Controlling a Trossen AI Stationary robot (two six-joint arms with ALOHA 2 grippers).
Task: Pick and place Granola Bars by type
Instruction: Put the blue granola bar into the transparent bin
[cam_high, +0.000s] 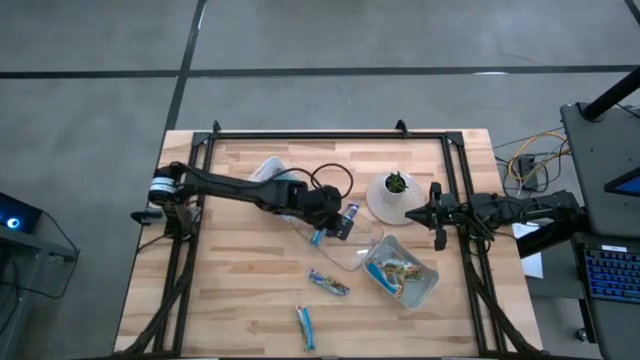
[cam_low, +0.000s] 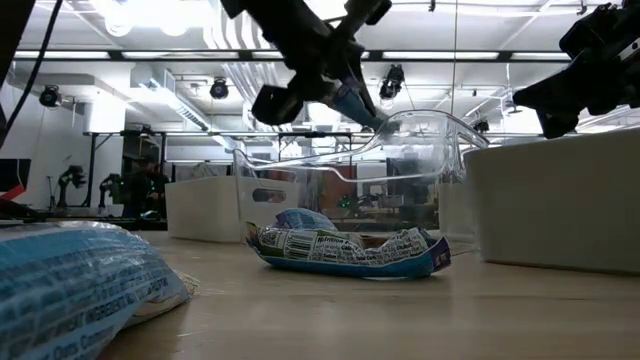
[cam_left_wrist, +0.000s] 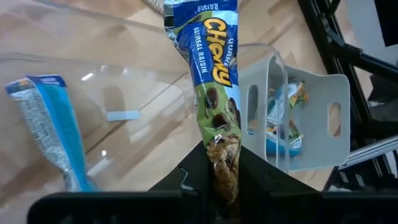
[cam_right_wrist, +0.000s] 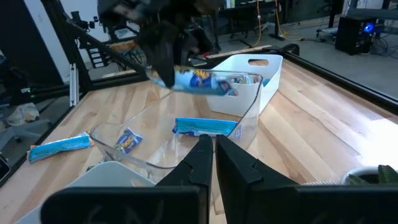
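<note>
Granola bars are spread across your table. Your left gripper is clamped on one granola bar, a Chewy oatmeal raisin bar in a blue and green wrapper, and holds it off the wood above the clear tray at mid-table. From the left wrist you see the wrapper's end pinched between the two dark fingers, and the rest of it points away from the wrist. A bright blue bar lies inside that clear tray, just beside the gripper.

Toward the right, a second tray already holds several bars in mixed wrappers. Two more bars lie loose on the wood nearer the front edge: one just beyond the clear tray, another near the table's front.

Your right gripper waits near the right frame rail beside a small potted plant on a white dish. Its fingers stand together with nothing between them.
</note>
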